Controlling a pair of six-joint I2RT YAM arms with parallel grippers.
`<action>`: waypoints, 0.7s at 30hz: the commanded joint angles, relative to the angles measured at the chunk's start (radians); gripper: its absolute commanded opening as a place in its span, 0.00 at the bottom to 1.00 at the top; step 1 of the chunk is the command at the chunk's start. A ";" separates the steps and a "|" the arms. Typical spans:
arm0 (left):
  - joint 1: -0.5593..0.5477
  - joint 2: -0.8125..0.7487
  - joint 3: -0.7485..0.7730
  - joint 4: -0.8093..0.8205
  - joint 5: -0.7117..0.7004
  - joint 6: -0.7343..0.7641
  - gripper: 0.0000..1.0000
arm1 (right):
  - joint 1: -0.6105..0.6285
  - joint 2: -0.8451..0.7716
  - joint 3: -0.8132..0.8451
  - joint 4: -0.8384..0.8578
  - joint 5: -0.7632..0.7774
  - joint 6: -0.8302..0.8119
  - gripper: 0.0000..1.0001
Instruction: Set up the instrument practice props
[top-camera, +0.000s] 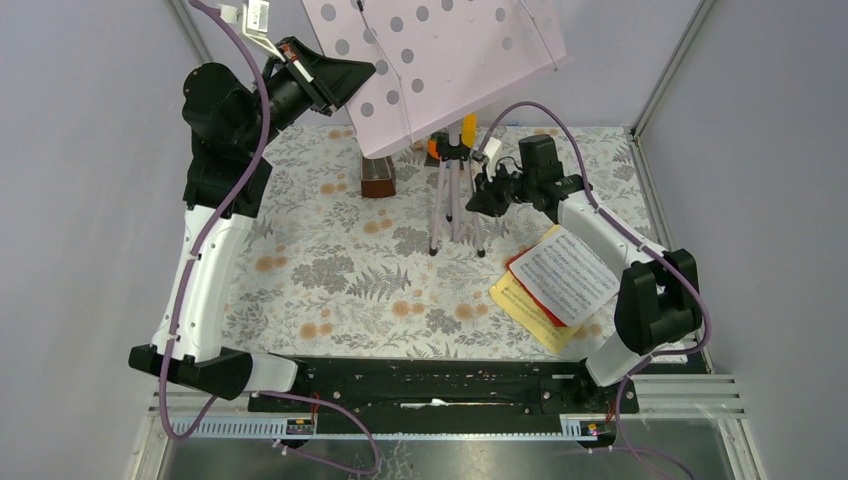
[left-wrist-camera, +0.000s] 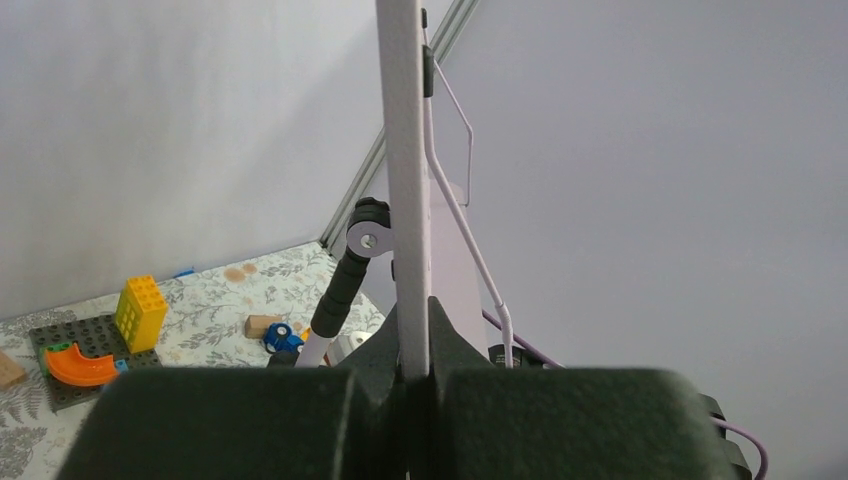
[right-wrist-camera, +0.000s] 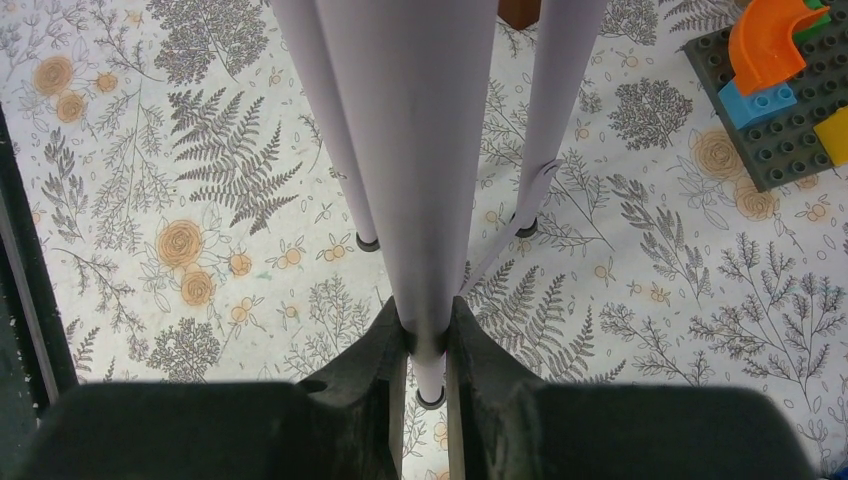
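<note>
Nearest, white, red and yellow sheet-music pages (top-camera: 562, 275) lie stacked beside the right arm (top-camera: 655, 300). Beyond, the right gripper (right-wrist-camera: 428, 335) clamps a leg of the upright lilac folding tripod (top-camera: 452, 205) (feet on the floral cloth (top-camera: 330, 280)) and should brace it while, farthest, the left gripper (left-wrist-camera: 415, 345), pinching the pale pink perforated music-stand panel (top-camera: 440, 55) by its edge, tilts it gently.
</note>
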 joint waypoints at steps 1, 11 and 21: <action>0.007 -0.014 -0.011 0.053 -0.088 0.112 0.00 | -0.001 -0.045 -0.055 -0.245 -0.012 0.062 0.00; -0.023 -0.036 -0.016 0.006 -0.072 0.227 0.00 | 0.000 -0.117 -0.130 -0.364 -0.002 0.050 0.00; -0.034 -0.072 -0.043 -0.047 -0.032 0.316 0.00 | -0.002 -0.193 -0.206 -0.400 0.000 0.031 0.00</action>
